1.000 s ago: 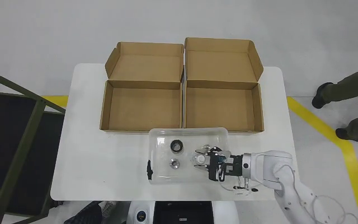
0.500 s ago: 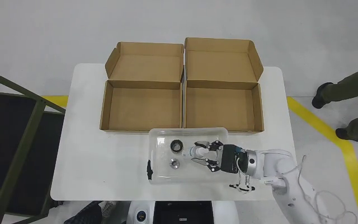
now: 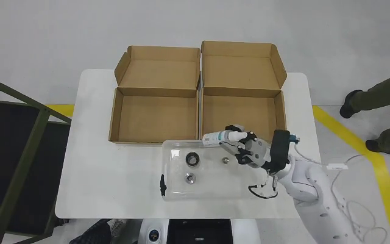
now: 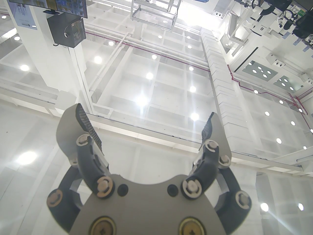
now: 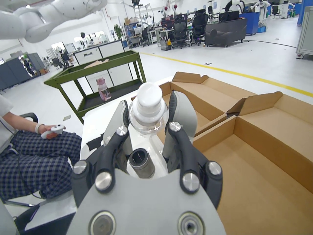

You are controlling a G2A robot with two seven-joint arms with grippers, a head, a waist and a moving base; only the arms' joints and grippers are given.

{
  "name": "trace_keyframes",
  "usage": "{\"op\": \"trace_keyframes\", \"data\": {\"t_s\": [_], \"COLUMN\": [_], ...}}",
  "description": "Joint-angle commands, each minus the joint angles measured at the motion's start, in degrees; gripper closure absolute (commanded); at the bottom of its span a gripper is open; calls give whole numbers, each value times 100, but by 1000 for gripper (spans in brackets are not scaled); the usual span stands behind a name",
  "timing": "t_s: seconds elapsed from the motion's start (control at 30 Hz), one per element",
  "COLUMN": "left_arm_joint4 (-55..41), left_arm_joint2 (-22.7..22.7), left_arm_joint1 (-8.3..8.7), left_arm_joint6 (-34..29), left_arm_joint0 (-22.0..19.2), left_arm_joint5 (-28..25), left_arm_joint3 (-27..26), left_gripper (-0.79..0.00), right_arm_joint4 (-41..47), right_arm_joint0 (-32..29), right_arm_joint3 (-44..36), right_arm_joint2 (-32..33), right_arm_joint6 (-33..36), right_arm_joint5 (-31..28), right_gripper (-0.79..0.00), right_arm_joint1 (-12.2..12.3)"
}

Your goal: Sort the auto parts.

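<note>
My right gripper [image 3: 239, 143] is shut on a small clear bottle with a white cap [image 3: 218, 137], held sideways over the far rim of the clear tray [image 3: 177, 144]. From the right wrist, the bottle [image 5: 149, 99] sits between the fingers [image 5: 182, 113], cap pointing back toward the wrist. In the tray lie a dark ring [image 3: 192, 160], a metal part [image 3: 190, 179] and a small round piece [image 3: 225, 160]. The dark ring [image 5: 141, 162] also shows under the gripper. My left gripper [image 4: 145, 113] is open, holds nothing and points up at the ceiling.
Two open cardboard boxes stand side by side behind the tray, the left box [image 3: 154, 117] and the right box [image 3: 242, 117], both with lids folded back. A green cart [image 3: 24, 158] stands off the table's left side. My left arm [image 5: 61, 8] is raised high.
My right gripper has risen out of the tray with the bottle and swung toward the tray's far rim, near the right box. A small round piece now shows where it was.
</note>
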Motion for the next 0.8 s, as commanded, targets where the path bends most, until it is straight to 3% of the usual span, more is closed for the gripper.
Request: {"op": "trace_keyframes", "data": {"t_s": [0.0,0.77], "left_arm_joint4": [0,0], "left_arm_joint2": [0,0], "left_arm_joint1": [0,0], "left_arm_joint6": [0,0], "left_arm_joint0": [0,0], "left_arm_joint5": [0,0], "left_arm_joint3": [0,0], "left_gripper": [-785,-785], "right_arm_joint4": [221,1250], "right_arm_joint0": [-1,-154], "right_arm_joint3": [3,-245], "right_arm_joint2": [32,439], "right_arm_joint6": [-34,-60], "right_arm_joint5": [63,158], "right_gripper": [0,0], "right_arm_joint1": [-5,-24]}}
